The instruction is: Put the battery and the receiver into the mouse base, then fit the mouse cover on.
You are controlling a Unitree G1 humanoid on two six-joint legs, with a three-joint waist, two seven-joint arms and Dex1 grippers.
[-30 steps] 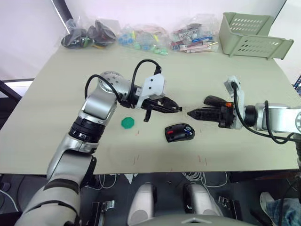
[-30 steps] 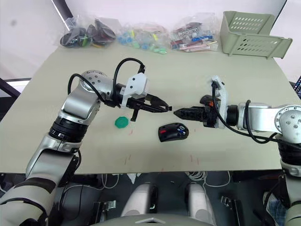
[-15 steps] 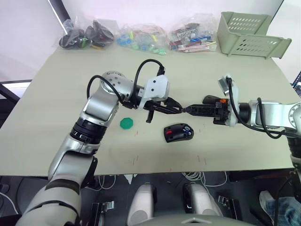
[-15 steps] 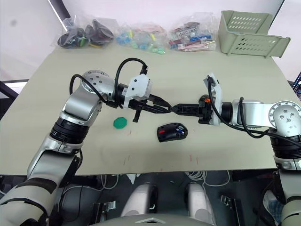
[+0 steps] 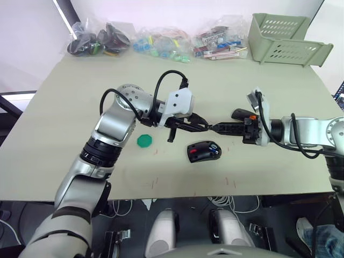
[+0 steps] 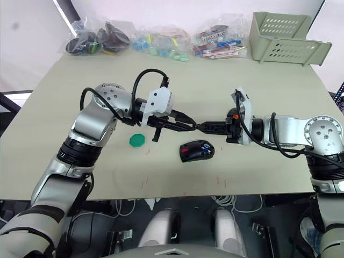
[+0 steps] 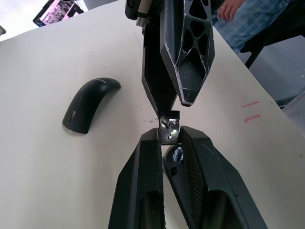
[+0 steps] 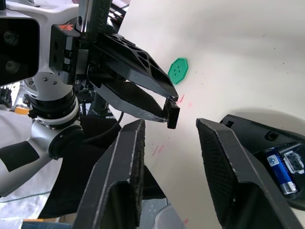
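Observation:
My left gripper (image 5: 206, 128) is shut on the receiver (image 7: 168, 130), a tiny dark squarish stub pinched at its fingertips above the table. My right gripper (image 5: 215, 128) faces it tip to tip, open, with its fingertips right at the receiver (image 8: 173, 116). Just below them lies the black mouse base (image 5: 204, 151) with a red patch. The blue battery (image 8: 279, 169) lies in its compartment. The mouse cover (image 7: 90, 104), a glossy black arched shell, rests on the table behind my right gripper (image 5: 241, 113).
A green round disc (image 5: 144, 141) lies left of the mouse base. Several bags of small parts (image 5: 161, 42) line the far edge, and a pale green basket (image 5: 285, 37) stands at the back right. A person's hand (image 7: 233, 7) shows beyond the table.
My right gripper has partly closed, with its tips at the left gripper's tips. The left gripper has shifted slightly right with the receiver. The mouse base has stayed put.

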